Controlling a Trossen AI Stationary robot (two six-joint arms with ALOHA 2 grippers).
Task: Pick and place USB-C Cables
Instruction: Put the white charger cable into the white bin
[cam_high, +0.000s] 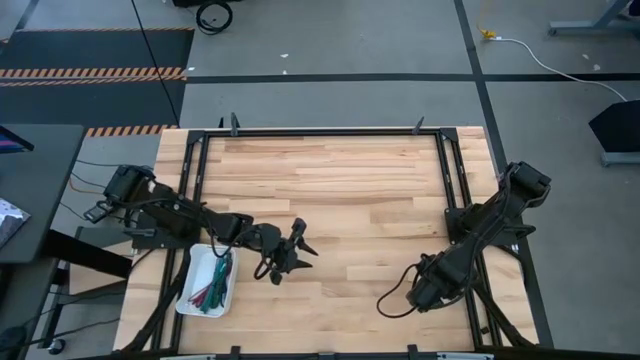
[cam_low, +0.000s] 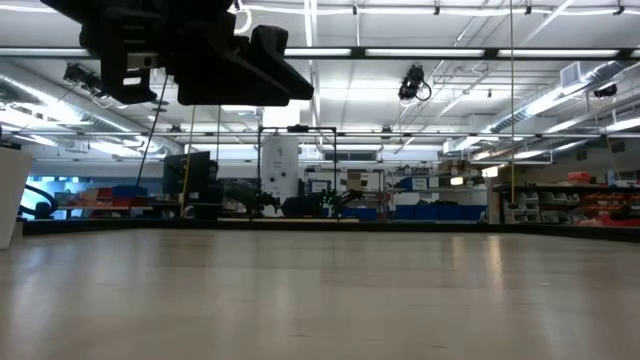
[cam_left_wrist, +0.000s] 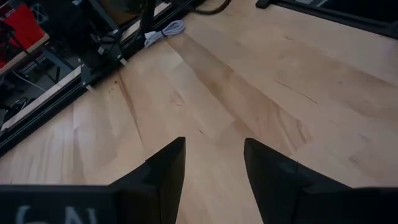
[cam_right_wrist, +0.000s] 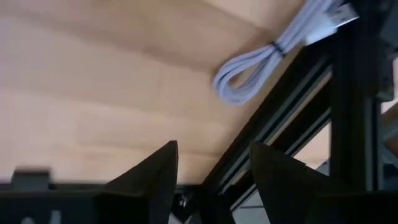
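My left claw (cam_high: 300, 243) hovers spread and empty over bare pale-wood worktop (cam_high: 340, 180) at lower centre. My right claw (cam_high: 418, 294), also spread, hovers lower right beside a pale grey cable (cam_right_wrist: 261, 59). Coloured cables (cam_high: 212, 285) fill the white tray (cam_high: 192, 300), lower left.

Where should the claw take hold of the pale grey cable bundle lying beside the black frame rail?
Probably at the dark tie around its middle, where the strands are pinched together, coming down from above: the pale grey cable bundle lies flat on the table, and the black frame rail runs close along one side.
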